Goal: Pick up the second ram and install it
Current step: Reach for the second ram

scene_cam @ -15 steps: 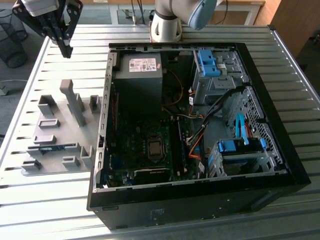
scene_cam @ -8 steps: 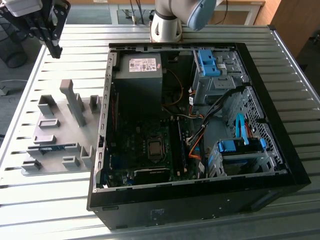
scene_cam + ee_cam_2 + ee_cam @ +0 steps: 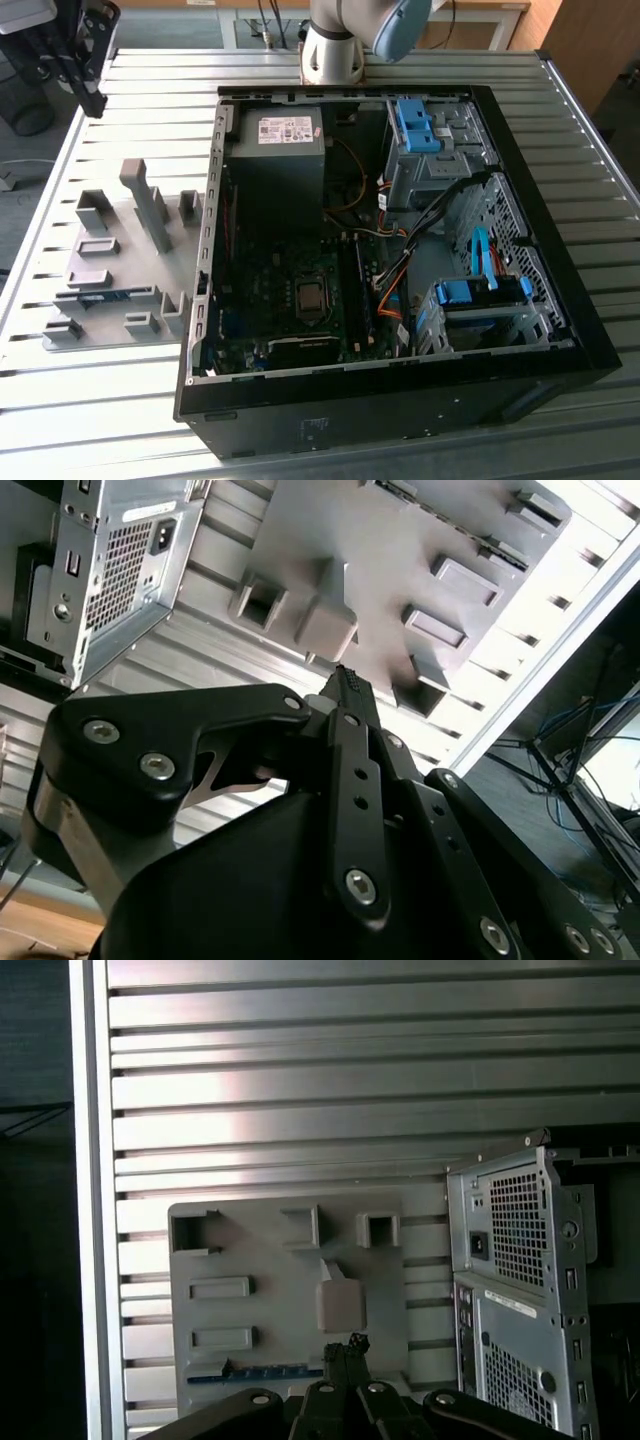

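Exterior view | pincer (image 3: 96,103) hangs over table (image 3: 100,400), pointing down, closed, empty | second ram (image 3: 100,297) lies in grey holder (image 3: 112,335)

Open computer case (image 3: 350,425) on the counter (image 3: 100,410), holder plate (image 3: 125,275) just beside it at the exterior view's left, second ram (image 3: 100,297) lying in a plate slot, arm base (image 3: 335,55) behind the case.

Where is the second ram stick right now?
The second ram lies on the grey holder plate on the exterior view's left, beside the open computer case.
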